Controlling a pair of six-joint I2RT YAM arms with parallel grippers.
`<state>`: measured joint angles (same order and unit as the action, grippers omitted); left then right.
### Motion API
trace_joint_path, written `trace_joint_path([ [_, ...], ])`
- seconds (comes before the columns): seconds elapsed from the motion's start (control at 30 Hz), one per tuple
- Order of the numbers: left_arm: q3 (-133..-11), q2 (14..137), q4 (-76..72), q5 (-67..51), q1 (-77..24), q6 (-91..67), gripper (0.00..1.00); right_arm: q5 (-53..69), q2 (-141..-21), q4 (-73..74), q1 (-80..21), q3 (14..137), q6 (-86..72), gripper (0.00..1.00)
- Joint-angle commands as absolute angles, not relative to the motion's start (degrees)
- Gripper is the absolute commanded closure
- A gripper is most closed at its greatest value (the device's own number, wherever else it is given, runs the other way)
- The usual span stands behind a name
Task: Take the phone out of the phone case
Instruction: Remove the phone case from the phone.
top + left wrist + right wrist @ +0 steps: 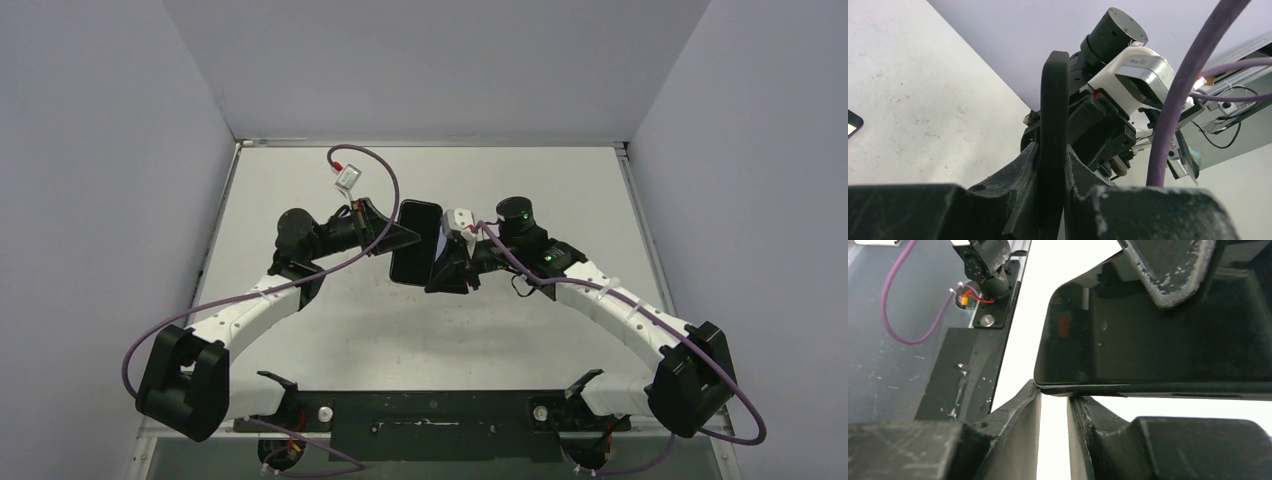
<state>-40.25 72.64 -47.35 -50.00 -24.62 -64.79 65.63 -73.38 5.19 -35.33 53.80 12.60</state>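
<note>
— Left gripper [1052, 150] fingers, nearest the lens, clamp tight on the edge of the black phone case [1054, 100], which stands upright between them.
— And the right gripper [1054, 394]?
— Its fingers sit narrow at the case's three o'clock side, tips against the rim below the phone [1148, 340] screen. Whether they pinch anything, I cannot tell. Phone appears seated in the case, held above the table [500, 340].
— What might go wrong?
— Probably the right tips skid off the smooth rim, or the phone pops free suddenly and drops.
</note>
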Motion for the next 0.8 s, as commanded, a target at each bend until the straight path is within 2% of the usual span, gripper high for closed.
trace_joint_path([
  [0.0, -42.9, 73.19, -49.1, -52.61, -25.93, -74.28, 1.0, 55.82, -74.14, -2.06, -35.68, 59.24, 23.62, 1.0],
  [0.23, -42.66, 73.38, -49.78, -53.53, -26.13, -75.06, 1.0, 51.76, -74.91, -4.06, -35.6, 59.37, 24.14, 1.0],
  [0.53, -41.12, 72.77, -51.55, -51.33, -26.1, -74.29, 1.0, 37.41, -71.31, -16.39, -34.28, 51.68, 10.06, 0.99],
  [0.77, -37.65, 73.74, -53.81, -40.96, -25.09, -71.61, 1.0, 34.96, -67.16, -16.69, -34.19, 46.89, -2.27, 0.72],
])
